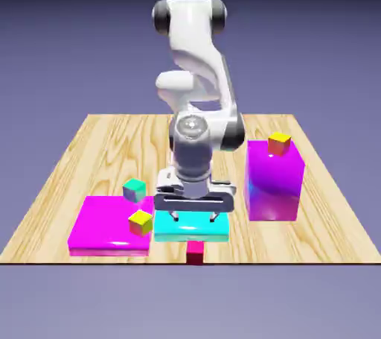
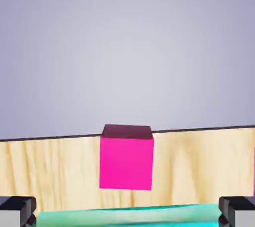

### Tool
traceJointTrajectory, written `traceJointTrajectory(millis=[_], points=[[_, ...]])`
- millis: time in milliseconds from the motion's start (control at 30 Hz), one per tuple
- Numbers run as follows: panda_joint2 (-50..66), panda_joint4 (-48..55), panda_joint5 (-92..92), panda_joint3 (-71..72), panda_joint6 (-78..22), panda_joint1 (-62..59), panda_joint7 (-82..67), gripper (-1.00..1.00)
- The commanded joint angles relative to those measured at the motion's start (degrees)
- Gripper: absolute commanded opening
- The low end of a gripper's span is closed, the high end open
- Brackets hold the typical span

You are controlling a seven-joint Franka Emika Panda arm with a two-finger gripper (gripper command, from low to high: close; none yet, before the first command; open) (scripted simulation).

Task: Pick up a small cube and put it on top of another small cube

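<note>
Nearest the camera in the exterior view, a tiny crimson cube (image 1: pixel 195 253) sits at the front edge of the pale wood-grained worktop (image 1: pixel 165 252), just in front of a flat cyan block (image 1: pixel 192 226). Over that block hang the fingers (image 1: pixel 193 217) of the white arm (image 1: pixel 202 45) — spread wide open, with nothing between them. On the exterior view's left lies a flat magenta block (image 1: pixel 109 223); a tiny yellow-topped cube (image 1: pixel 141 222) shows at its right side, and behind it is the tiny cube with a teal-green top and greyish sides (image 1: pixel 135 190), tilted in appearance. Whether those two cubes touch the magenta block, I cannot tell. On the exterior view's right stands a tall magenta-purple block (image 1: pixel 273 183) — a second tiny yellow-topped cube (image 1: pixel 279 143) shows at its top.
</note>
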Motion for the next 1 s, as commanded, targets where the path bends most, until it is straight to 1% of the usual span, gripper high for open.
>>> traceJointTrajectory(millis=[0,100,167,267,300,333,367,467,500,967], points=[[2.08,1.78,0.01,0.12,-1.88,-0.12,0.26,0.00],[8.31,7.13,0.05,0.49,-7.51,-0.48,1.03,0.00],[9.72,8.34,0.05,0.57,-8.78,-0.56,1.21,0.00],[13.72,4.87,-0.10,0.44,-1.31,-0.35,1.24,0.00],[14.27,4.39,-0.12,0.42,-0.29,-0.33,1.24,0.00],[14.27,4.39,-0.12,0.42,-0.29,-0.33,1.24,-1.00],[14.27,4.39,-0.12,0.42,-0.29,-0.33,1.24,-1.00],[10.27,7.86,0.03,0.55,-7.76,-0.53,1.21,-1.00],[8.49,7.14,-0.45,-0.40,-8.73,-0.29,0.40,-1.00],[-20.57,-21.14,-12.43,-23.42,-7.64,5.94,-18.72,-1.00]])
